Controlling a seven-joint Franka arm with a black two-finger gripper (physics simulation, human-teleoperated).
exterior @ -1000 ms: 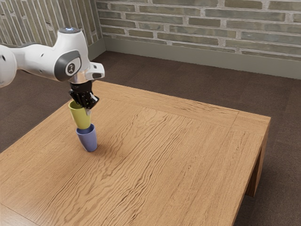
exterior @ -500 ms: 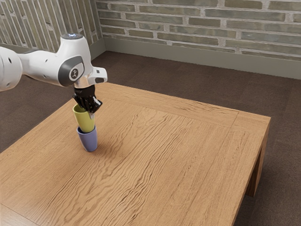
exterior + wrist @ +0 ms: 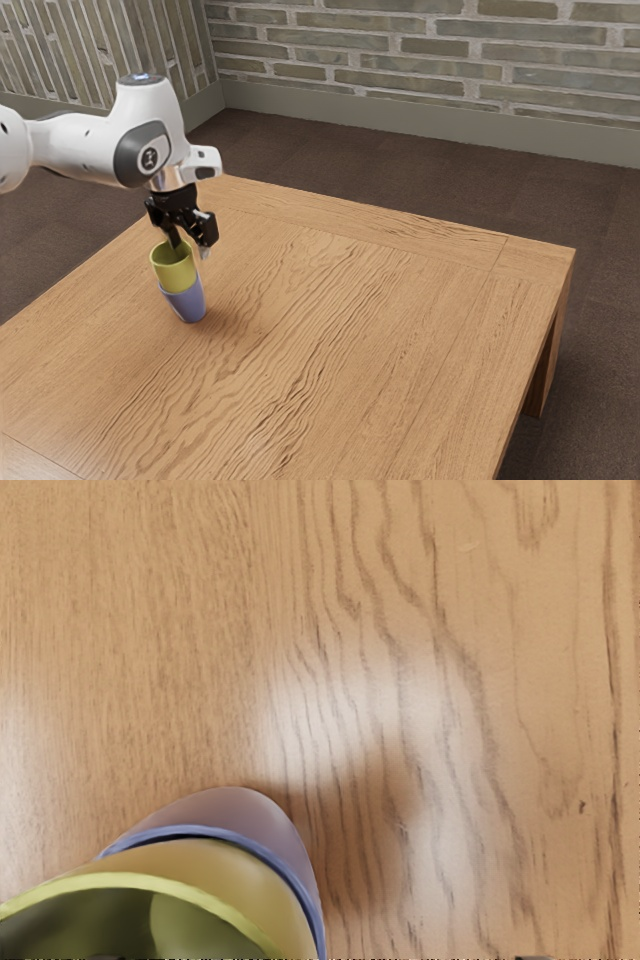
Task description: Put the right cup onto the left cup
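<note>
My gripper (image 3: 189, 247) is open over the stacked cups in the exterior view, one finger at the mouth of the yellow cup (image 3: 176, 275) and the other out beyond its rim toward the exterior view's right. The yellow cup sits upright inside the blue cup (image 3: 186, 303), its upper part standing above the blue rim. In the wrist view, the yellow cup (image 3: 215, 872) is nested in the blue cup (image 3: 245, 810), and dark slivers of the gripper (image 3: 328, 957) show at the lower edge. The yellow cup's lower part is hidden inside the blue one.
The blue cup stands on the wooden table (image 3: 340, 350), whose far edge runs behind the hand. Brick walls (image 3: 430, 50) rise beyond the dark floor.
The yellow cup has dropped deeper into the blue cup. My gripper has opened and let go of it, and the hand has shifted slightly toward the exterior view's left since half a second ago.
</note>
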